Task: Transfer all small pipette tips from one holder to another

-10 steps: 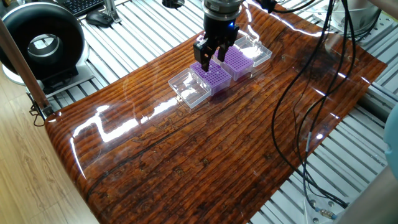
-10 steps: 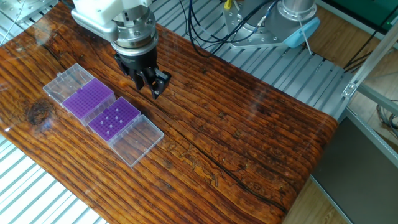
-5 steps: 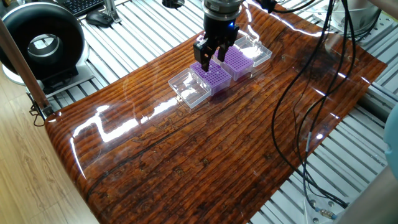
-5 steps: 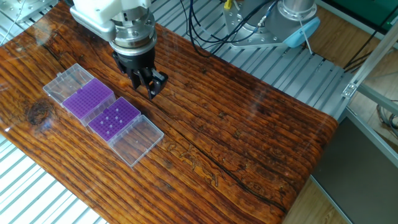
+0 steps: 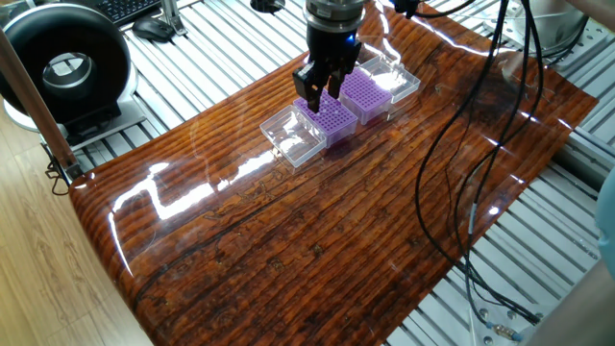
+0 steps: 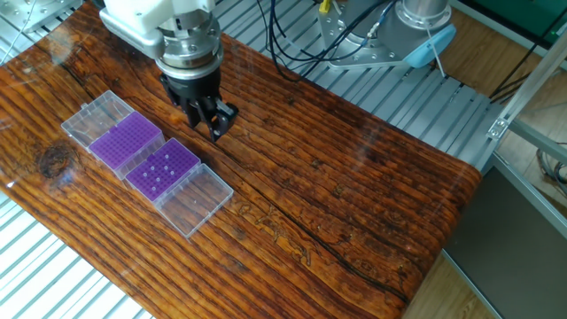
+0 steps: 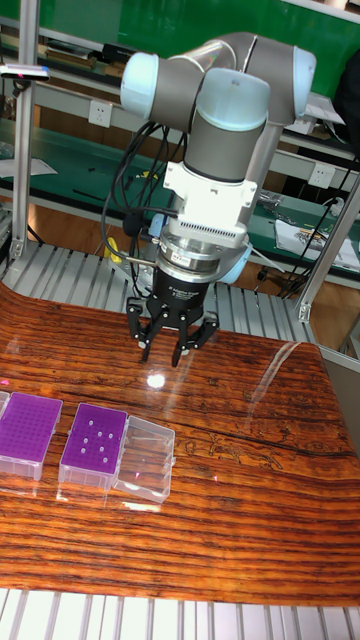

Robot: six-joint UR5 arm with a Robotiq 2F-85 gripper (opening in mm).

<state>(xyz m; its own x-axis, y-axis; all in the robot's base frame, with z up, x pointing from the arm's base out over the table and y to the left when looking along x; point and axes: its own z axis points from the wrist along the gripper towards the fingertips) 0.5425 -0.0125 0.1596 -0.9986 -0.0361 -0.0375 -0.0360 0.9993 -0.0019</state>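
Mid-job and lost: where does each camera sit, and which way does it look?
One fixed view: high off a table corner, looking diagonally across at the purple racks; shows the tool and wrist.
The other fixed view: high on the opposite side, looking down; racks at left, tool and wrist.
Tall fixed view: raised, front-on, facing the whole arm.
All share the tool and racks.

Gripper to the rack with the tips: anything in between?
Nothing. In the tall fixed view only bare table separates the gripper from the rack holding the small pipette tips.
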